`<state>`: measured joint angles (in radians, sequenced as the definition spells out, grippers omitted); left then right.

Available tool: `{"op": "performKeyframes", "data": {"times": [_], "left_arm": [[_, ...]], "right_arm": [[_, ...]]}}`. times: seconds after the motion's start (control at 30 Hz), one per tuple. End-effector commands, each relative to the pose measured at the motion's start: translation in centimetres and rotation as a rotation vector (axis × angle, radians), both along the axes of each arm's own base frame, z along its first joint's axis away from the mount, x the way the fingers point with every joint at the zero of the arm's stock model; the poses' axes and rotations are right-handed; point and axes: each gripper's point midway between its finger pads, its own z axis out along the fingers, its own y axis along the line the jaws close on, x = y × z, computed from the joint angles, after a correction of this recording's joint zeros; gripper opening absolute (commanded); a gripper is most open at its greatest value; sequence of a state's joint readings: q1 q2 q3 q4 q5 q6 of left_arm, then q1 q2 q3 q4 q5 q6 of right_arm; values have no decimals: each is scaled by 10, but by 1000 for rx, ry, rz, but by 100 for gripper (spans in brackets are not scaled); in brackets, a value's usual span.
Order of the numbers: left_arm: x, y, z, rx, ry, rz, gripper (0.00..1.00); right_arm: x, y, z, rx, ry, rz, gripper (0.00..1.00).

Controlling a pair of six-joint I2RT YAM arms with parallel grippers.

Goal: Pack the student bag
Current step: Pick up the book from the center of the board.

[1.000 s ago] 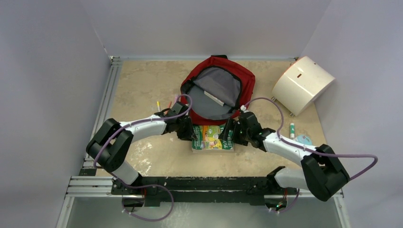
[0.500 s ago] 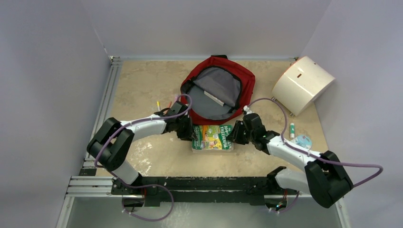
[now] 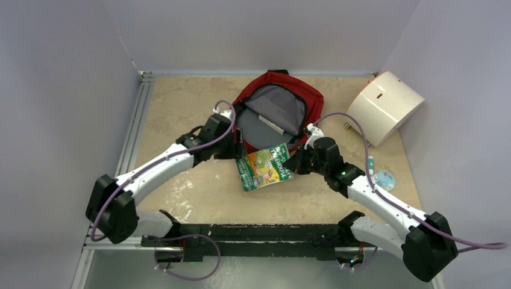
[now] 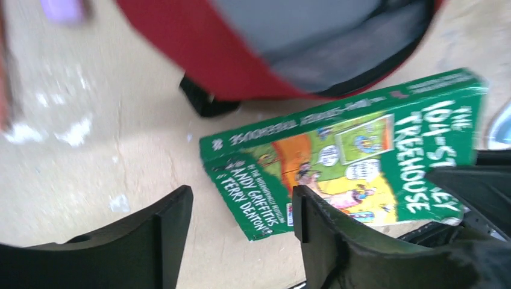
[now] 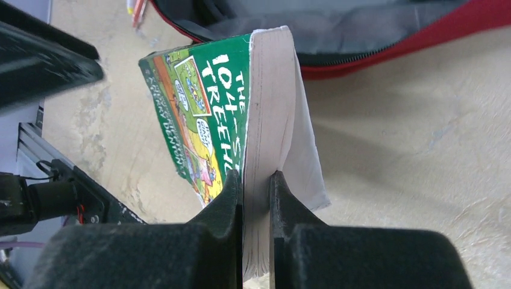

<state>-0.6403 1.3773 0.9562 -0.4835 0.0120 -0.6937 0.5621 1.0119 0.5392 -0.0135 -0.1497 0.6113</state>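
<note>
Dark-red fabric, soft and floppy: the bag (image 3: 280, 108) is seen at upper centre of the overhead view, laid flat on the desk (image 3: 199, 188), unzipped, grey lining exposed. The mouth is judged likely to sag shut unless the rim is taken near the zip. Inside, one slim pale item is seen; what it is cannot be told. A green paperback book (image 3: 265, 168), judged light and bendy, is tilted up just below the mouth, pinched at its page edge by the right hand (image 5: 256, 180). The left hand (image 4: 240, 201) is spread apart, nothing held.
</note>
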Motion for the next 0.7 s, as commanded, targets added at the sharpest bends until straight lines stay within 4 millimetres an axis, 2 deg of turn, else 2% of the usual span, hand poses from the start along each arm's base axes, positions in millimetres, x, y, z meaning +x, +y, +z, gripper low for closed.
{"op": "performKeyframes", "data": {"times": [0.0, 0.1, 0.23, 0.4, 0.5, 0.67], "left_arm": [[32, -3, 78, -5, -323, -142, 62], [41, -16, 112, -29, -496, -280, 63], [37, -32, 133, -32, -731, -511, 66], [17, -50, 137, -82, -924, -739, 68], [6, -62, 129, -103, -927, -887, 67], [5, -71, 114, -93, -931, -1009, 66]], "right_arm": [[19, 10, 65, 39, -241, 62, 0], [23, 12, 84, 43, -337, 86, 0], [28, 10, 101, 10, -457, 119, 0], [25, 14, 114, 10, -557, 183, 0], [21, 16, 117, 17, -591, 212, 0], [12, 16, 124, 9, -661, 271, 0]]}}
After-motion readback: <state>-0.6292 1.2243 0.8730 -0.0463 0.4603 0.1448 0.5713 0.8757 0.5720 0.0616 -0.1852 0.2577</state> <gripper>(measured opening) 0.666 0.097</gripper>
